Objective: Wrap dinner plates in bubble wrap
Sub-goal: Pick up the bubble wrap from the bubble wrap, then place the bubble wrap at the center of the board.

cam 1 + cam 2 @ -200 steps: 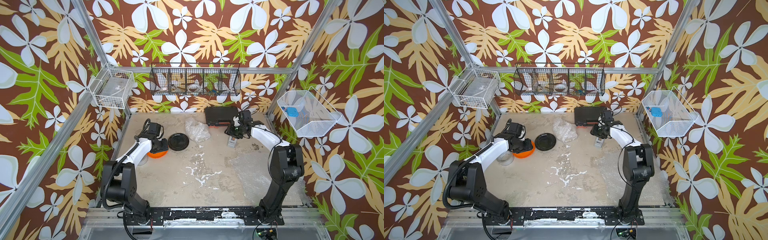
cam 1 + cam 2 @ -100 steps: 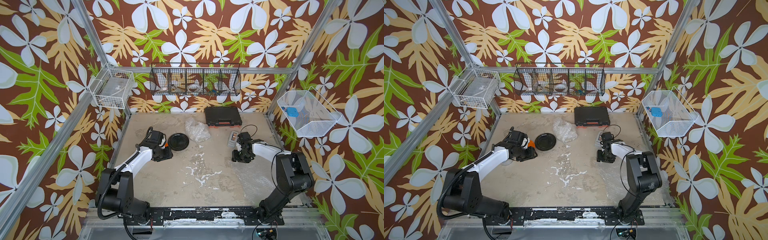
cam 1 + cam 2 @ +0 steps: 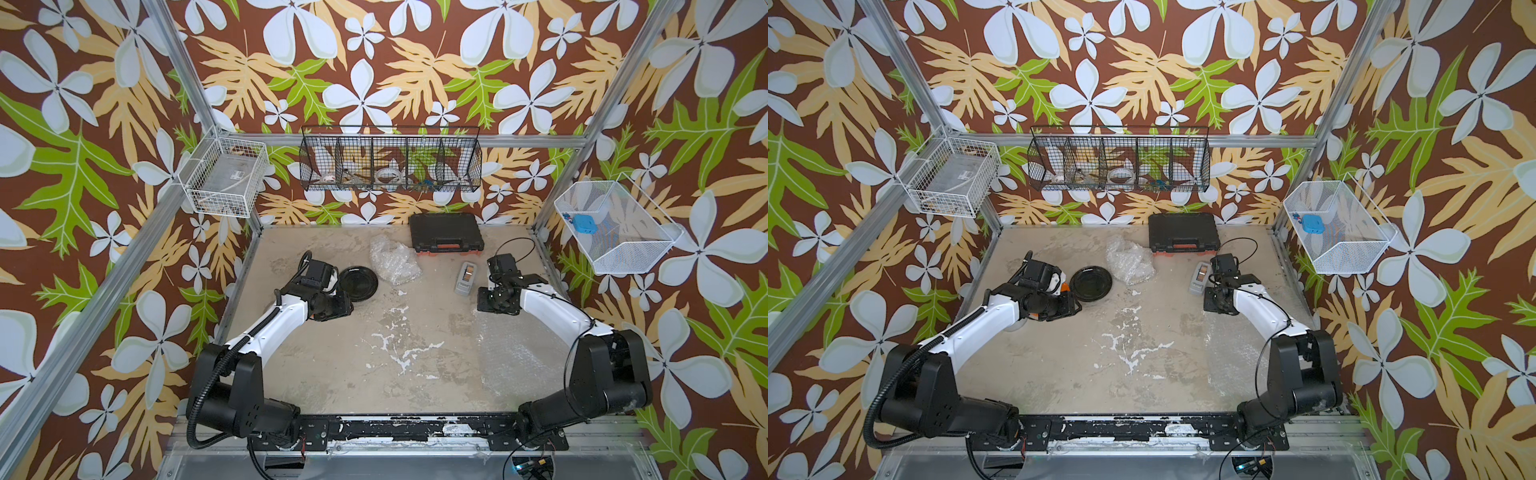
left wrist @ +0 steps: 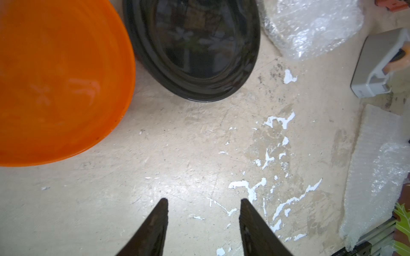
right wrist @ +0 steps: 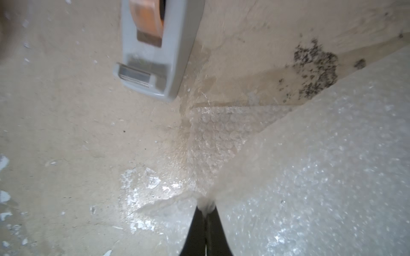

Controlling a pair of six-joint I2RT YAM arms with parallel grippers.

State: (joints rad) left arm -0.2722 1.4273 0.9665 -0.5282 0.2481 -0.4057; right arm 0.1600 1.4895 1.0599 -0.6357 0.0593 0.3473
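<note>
On the scuffed beige tabletop (image 3: 332,374), your right gripper (image 5: 205,209) is pinching the clear bubble wrap sheet (image 5: 310,177), left gripper (image 4: 203,201) gaping empty: be dragging it quickly.

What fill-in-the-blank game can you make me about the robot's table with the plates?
1. The right tool is shut on a sheet of ____.
2. The left tool is ____, with nothing between its fingers.
3. The plate next to the orange plate is coloured ____.

Missing words: bubble wrap; open; black.
</note>
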